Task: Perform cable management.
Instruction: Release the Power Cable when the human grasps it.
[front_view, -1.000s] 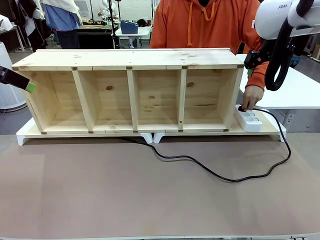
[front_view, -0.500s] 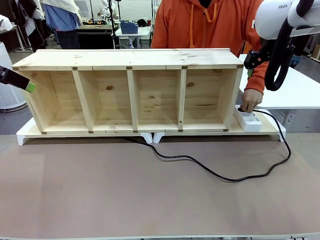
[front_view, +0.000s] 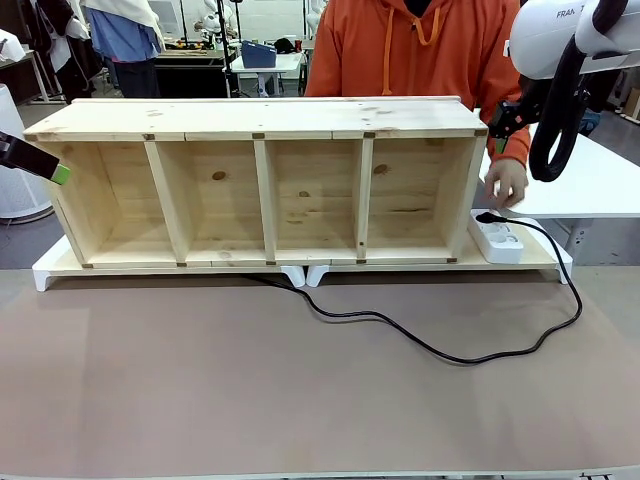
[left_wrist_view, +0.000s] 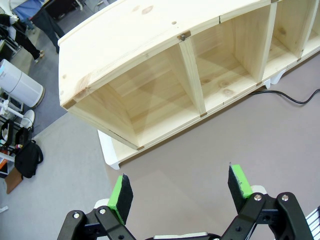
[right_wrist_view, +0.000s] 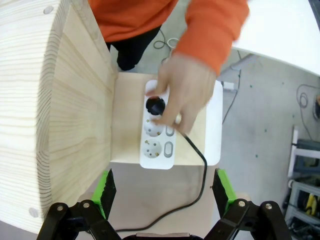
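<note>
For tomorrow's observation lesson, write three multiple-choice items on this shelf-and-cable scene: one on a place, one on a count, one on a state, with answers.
1. Where does the white power strip lie?
A. on the board at the shelf's right end
B. inside a compartment
C. on top of the shelf

2. How many open compartments does the wooden shelf have?
A. three
B. four
C. six

3. How is the cable's plug now?
A. lying loose on the table
B. held in a gripper
C. seated in the strip's end socket

Answers: 1 A, the strip sits on the board beside the shelf's right wall. 2 B, three dividers make four bays. 3 C, the right wrist view shows the plug in the socket nearest the person, whose hand is above it.
</note>
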